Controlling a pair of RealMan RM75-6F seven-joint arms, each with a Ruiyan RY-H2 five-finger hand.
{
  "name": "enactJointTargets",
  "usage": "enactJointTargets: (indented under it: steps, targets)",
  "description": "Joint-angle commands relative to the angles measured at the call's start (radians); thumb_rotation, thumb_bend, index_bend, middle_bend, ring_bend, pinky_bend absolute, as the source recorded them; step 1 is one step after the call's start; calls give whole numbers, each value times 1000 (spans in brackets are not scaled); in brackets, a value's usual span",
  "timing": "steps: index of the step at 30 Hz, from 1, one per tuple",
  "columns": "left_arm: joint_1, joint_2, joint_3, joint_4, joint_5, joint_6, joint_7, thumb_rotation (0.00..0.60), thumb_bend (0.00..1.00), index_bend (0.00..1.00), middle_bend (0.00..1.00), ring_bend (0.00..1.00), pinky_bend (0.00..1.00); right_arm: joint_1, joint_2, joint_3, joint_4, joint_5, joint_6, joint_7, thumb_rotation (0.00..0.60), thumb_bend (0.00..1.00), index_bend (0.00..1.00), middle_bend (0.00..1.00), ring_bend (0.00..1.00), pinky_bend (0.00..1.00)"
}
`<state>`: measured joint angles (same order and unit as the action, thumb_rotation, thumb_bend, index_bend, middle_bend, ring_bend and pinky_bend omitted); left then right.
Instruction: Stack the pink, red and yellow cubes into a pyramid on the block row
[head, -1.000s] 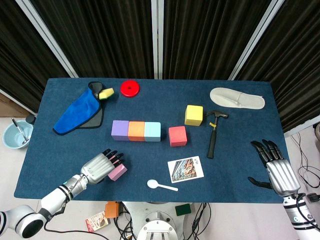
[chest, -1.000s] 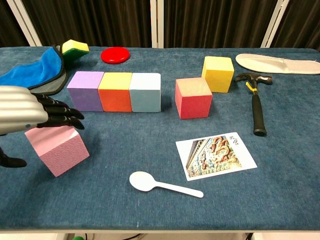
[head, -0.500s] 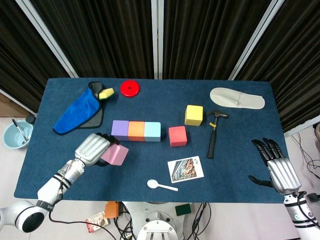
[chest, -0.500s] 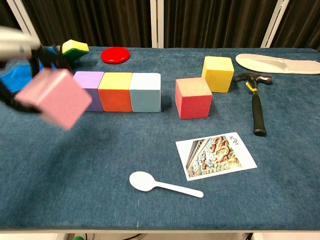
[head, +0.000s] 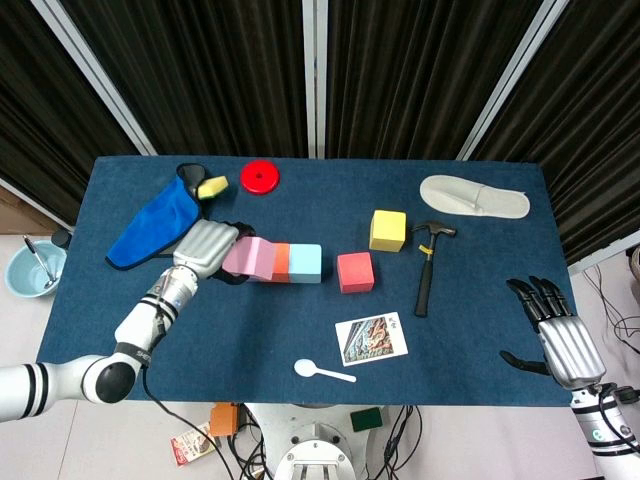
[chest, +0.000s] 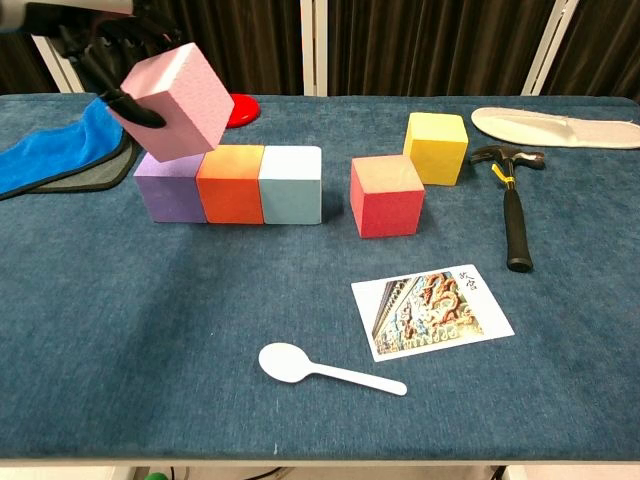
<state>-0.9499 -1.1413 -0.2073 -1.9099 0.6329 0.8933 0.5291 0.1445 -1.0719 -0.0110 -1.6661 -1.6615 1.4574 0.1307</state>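
Note:
My left hand (head: 206, 247) (chest: 95, 45) grips the pink cube (head: 250, 258) (chest: 176, 100), which hangs tilted just above the purple end of the block row (head: 297, 263) (chest: 232, 184). The row runs purple, orange, light blue. To its right the red cube (head: 355, 272) (chest: 387, 195) sits on the cloth, with the yellow cube (head: 388, 230) (chest: 436, 147) behind it. At the table's near right corner my right hand (head: 555, 335) hovers with fingers spread and nothing in it.
A hammer (head: 428, 262) (chest: 512, 205) lies right of the cubes, a white slipper (head: 473, 196) behind it. A photo card (head: 371, 338) and white spoon (head: 322, 371) lie at the front. A blue cloth (head: 152, 226), sponge (head: 212, 186) and red disc (head: 259, 177) sit at the back left.
My left hand has lifted the pink cube from the front left of the table and carried it back and right, over the purple block. The right hand has barely moved.

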Motion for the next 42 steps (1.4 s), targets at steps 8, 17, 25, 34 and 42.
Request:
enactJointTargets:
  steps: [8,17,25,34,42]
  targets:
    - [-265,-66,45,50,-455,85,307,437,166,312,394,377,385,2,3,-4,17,-1,-4,44,600,62,0,69,0,38]
    - [-301,-108,106,89,-446,126,381,426,166,311,349,324,332,0,2,-7,41,2,-5,75,600,62,0,69,0,38]
    - [-284,-83,110,93,-393,63,329,431,166,311,330,304,311,1,-1,-4,41,10,-8,70,600,62,0,69,0,37]
    - [-296,-87,139,138,-319,-6,315,429,165,311,304,270,301,-5,0,-5,30,21,-11,56,600,62,0,69,0,37]
    - [-314,-93,156,162,-307,-23,304,434,166,311,308,266,300,-5,-1,-4,18,26,-15,43,600,62,0,69,0,37]
